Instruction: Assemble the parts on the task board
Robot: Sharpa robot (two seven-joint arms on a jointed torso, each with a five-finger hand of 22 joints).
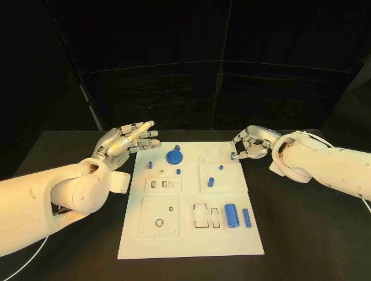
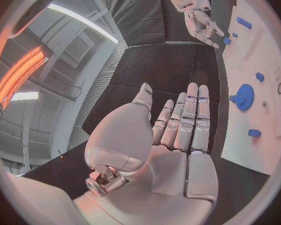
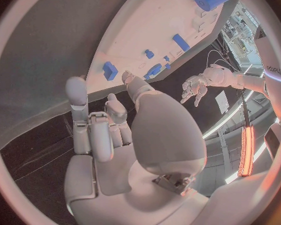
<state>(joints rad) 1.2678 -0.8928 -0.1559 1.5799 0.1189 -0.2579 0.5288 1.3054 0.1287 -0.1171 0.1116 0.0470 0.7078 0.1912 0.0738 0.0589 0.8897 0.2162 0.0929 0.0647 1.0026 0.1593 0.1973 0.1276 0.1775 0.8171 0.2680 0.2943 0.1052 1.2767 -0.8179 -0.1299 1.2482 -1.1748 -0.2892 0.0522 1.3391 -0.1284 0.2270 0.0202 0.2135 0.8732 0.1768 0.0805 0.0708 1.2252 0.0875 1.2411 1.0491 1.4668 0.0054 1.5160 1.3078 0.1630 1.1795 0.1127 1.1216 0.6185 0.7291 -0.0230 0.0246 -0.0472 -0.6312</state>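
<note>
The white board [image 1: 194,228] lies flat in the middle of the black table [image 1: 320,234], between the two hands. The left hand [image 1: 128,140] is beside its far left corner, fingers straight and apart, holding nothing. The right hand [image 1: 251,143] is at its far right edge, fingers curled in by a small blue part [image 1: 232,156]; I cannot tell if it holds it. One blue gear [image 1: 175,156] and one fat blue tube [image 1: 232,214] sit on the board.

white task board [image 1: 194,234], blue parts [image 1: 232,215], black table [image 1: 320,234]
</note>
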